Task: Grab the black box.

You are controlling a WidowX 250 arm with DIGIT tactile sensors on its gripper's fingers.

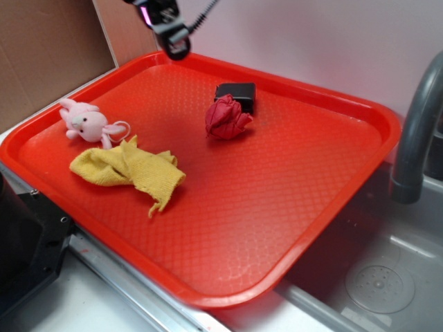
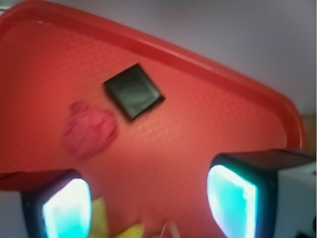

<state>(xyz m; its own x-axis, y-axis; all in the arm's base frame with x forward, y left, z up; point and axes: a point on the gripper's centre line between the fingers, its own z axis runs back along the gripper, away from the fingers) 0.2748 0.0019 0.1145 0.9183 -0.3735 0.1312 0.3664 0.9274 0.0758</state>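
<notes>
Gripper (image 1: 176, 45) hangs high over the far rim of the red tray (image 1: 332, 207), jaws spread wide with nothing between them; wrist view shows two finger pads (image 2: 67, 208) glowing cyan, well apart, black housings around them. A coiled cable runs off the gripper's top.

Tray: one, red plastic, rounded corners, raised lip, fine diamond-textured floor. It sits on a worktop (image 1: 90, 304) beside a grey sink (image 1: 387, 277) with a round drain; one dark grey curved faucet (image 1: 415, 131) stands past the tray's right rim.

One black box (image 1: 237, 95) lies flat on the tray floor near the far rim, below and right of the gripper, apart from it. It is small, flat, rectangular, corners rounded, slightly glossy top; in the wrist view (image 2: 133, 91) it sits turned diagonal.

One red cloth wad (image 1: 226, 118), crumpled, soft folds, lies just off the box's near edge. One yellow towel (image 1: 128, 169), nubby, rumpled, lies on the tray's left part, well apart from the box. One pink plush bunny (image 1: 86, 122), fuzzy, just beside the towel's far end. Cardboard panel (image 1: 48, 48) stands behind the tray's left corner.
</notes>
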